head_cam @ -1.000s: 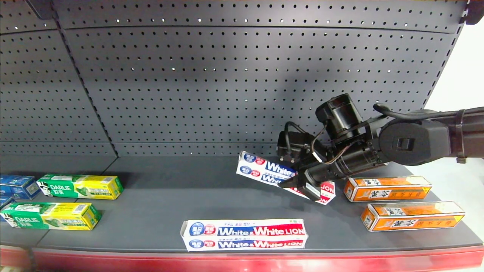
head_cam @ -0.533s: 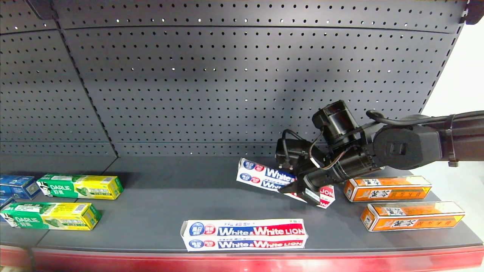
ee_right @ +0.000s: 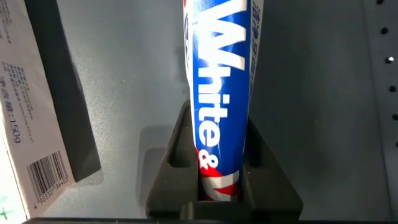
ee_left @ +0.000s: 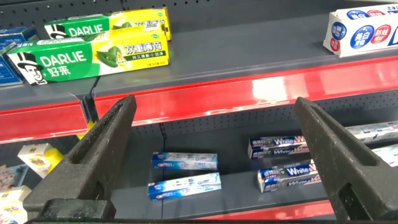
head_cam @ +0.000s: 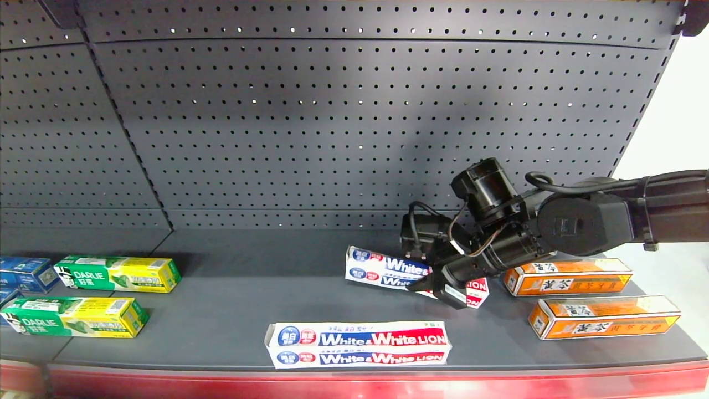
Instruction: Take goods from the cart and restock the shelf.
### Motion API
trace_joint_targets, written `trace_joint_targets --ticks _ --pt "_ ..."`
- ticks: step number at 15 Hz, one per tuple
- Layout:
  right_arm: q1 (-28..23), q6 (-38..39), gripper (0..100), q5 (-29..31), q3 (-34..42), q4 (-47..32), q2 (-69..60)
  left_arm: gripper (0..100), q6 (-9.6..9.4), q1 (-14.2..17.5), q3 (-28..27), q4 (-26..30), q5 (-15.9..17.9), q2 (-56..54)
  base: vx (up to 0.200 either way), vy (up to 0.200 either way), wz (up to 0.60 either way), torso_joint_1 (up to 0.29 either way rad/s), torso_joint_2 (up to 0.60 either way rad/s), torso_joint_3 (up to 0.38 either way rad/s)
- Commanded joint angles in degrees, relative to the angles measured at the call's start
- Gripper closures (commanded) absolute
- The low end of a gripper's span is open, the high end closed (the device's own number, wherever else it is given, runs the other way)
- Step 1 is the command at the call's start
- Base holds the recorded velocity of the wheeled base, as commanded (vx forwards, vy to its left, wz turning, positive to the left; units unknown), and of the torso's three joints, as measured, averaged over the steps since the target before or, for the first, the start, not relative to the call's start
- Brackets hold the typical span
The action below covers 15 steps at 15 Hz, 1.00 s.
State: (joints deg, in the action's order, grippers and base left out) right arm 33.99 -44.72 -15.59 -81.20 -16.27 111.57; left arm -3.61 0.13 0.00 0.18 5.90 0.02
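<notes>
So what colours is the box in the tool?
White, blue and red box, in the right tool; head view shows it best.

The shelf (head_cam: 232, 288) was matt metal (pegboard back panel (head_cam: 332, 138) perforated); the toothpaste box (head_cam: 357, 343) at six o'clock looked glossy cardboard.

The right end effector (head_cam: 440, 289) covers the middle of the toothpaste box (head_cam: 382, 266) it clamps, so only the box's two ends show in the head view; the right wrist view cuts off its far end. On the shelf (head_cam: 249, 277), a blue box (head_cam: 27, 273) at the left is cropped by the frame. Beyond the left end effector (ee_left: 216, 106), the small print on the lower-shelf boxes (ee_left: 183, 160) is too small to read.
</notes>
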Motion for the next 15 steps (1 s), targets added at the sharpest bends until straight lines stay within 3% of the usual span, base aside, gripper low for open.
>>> trace_joint_targets --ticks 1,15 --pt "0.03 -0.02 100 -0.05 0.08 -0.16 0.23 0 0.0 0.04 0.0 -0.01 -0.01 -0.02 0.0 0.0 0.0 0.0 0.0 0.0" --pt "-0.24 0.33 100 -0.23 0.25 0.19 0.14 0 0.0 0.04 0.0 -0.01 -0.01 -0.02 0.0 0.0 0.0 0.0 0.0 0.0"
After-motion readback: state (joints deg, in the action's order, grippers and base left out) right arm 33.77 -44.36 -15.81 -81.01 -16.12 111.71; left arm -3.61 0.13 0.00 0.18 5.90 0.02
